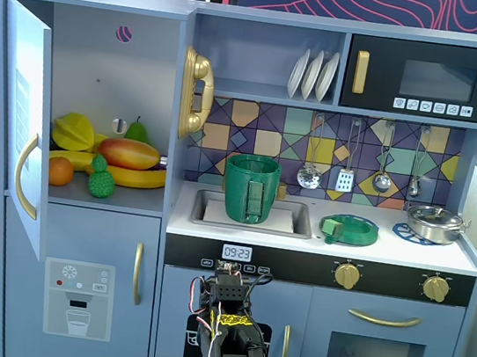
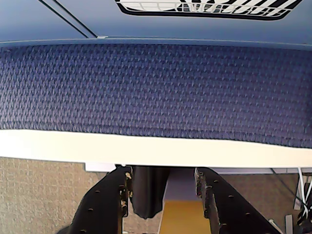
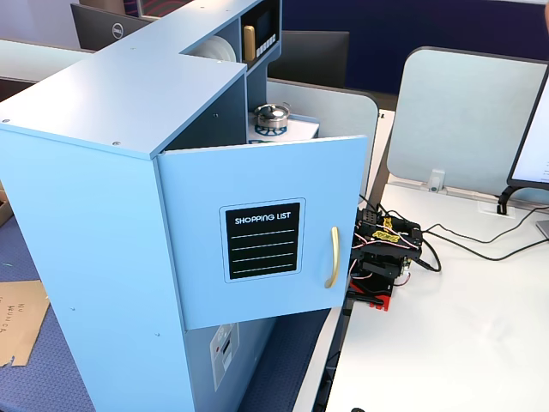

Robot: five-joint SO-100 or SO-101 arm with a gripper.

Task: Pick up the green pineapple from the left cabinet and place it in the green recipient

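On cabinet shelf: green pineapple [image 1: 101, 179] | door [image 3: 262, 225] hides it sideways | jaws empty, apart

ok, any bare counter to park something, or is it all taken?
Free: white counter in front of the silver pot, and the strip between the flat green dish and that pot. The sink is filled by the green recipient. Crowded: left cabinet shelf, fruit around the green pineapple.

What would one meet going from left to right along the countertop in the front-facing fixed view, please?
The green recipient standing in the sink → the flat green round dish → the steel pot on its blue trivet.
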